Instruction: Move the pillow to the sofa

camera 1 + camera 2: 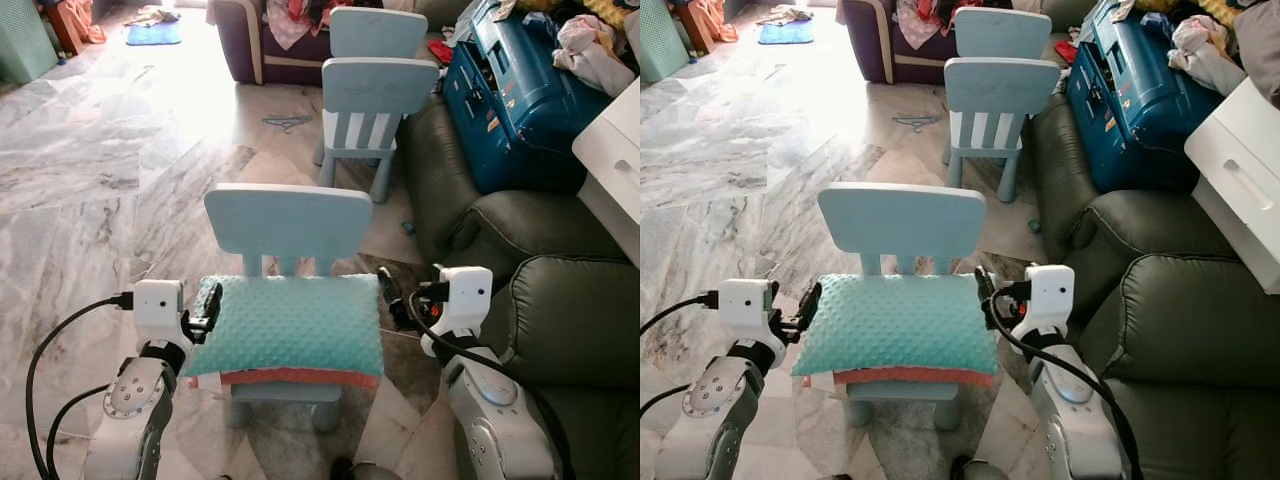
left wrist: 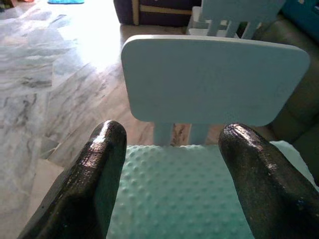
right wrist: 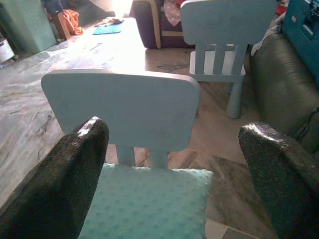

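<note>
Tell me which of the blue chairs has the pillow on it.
The nearest chair, the one between the left hand and right hand. The teal pillow lies on its seat; the two chairs behind it carry none.

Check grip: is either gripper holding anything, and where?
Nothing held. Left gripper and right gripper are open, flanking the pillow at its two ends on the chair.

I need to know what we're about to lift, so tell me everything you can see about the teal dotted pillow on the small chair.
The teal pillow with a raised-dot fabric is rectangular, soft and plump, lying flat on the seat of the pale blue plastic child's chair and covering it. An orange-red layer shows beneath its front edge. The left gripper and right gripper, both open, flank its two ends.
</note>
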`<state>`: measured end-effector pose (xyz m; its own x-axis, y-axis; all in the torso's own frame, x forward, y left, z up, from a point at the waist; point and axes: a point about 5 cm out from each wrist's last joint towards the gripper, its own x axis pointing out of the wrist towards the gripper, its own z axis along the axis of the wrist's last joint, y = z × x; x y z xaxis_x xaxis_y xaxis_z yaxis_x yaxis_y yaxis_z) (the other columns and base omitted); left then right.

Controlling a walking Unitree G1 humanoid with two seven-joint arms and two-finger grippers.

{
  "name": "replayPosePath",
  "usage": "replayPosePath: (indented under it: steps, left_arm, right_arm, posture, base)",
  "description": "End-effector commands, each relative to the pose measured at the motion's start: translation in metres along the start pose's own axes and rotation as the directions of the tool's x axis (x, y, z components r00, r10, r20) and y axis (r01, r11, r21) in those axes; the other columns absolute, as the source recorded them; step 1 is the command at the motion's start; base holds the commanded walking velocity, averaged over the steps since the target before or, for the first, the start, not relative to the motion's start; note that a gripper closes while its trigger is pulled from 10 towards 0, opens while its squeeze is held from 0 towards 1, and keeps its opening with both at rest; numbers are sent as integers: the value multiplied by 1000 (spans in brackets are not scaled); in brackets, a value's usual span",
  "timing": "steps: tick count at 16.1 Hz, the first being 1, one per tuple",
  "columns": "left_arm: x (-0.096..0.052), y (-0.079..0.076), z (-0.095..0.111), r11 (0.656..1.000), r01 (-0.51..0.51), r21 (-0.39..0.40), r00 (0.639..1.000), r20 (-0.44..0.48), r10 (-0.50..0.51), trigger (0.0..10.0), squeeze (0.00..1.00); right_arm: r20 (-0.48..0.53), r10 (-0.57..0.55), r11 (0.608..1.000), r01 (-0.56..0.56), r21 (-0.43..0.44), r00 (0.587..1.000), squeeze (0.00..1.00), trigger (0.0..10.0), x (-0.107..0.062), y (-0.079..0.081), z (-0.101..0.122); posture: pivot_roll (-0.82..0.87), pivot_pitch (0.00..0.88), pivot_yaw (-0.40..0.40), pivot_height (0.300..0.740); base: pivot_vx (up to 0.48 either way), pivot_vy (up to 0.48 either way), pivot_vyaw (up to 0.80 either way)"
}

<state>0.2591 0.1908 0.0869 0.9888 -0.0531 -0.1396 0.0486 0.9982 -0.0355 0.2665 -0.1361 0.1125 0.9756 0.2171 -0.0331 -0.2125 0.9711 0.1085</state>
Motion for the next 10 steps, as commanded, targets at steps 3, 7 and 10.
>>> replayPosePath:
  steps: [3, 7, 10]
  left_arm:
    - [-1, 0, 1, 1000, -3, -3, 1000, 11, 3, 10000, 0]
    - [-5, -3, -6, 1000, 16, -12, 1000, -2, -16, 10000, 0]
    - [-16, 0, -10, 999, 22, -26, 1000, -3, -22, 10000, 0]
  right_arm:
    - [3, -1, 1000, 1, 4, 1000, 0, 10000, -2, -2, 3]
    - [-6, -5, 1000, 5, 2, 1000, 0, 10000, -6, -2, 1]
    - [-11, -2, 1000, 2, 0, 1000, 0, 10000, -10, -4, 1]
  posture:
    - [-59, 163, -44, 740]
    - [-62, 164, -45, 740]
    - [-59, 163, -50, 740]
  base:
    - [0, 0, 0]
    - [0, 0, 0]
    - [0, 0, 0]
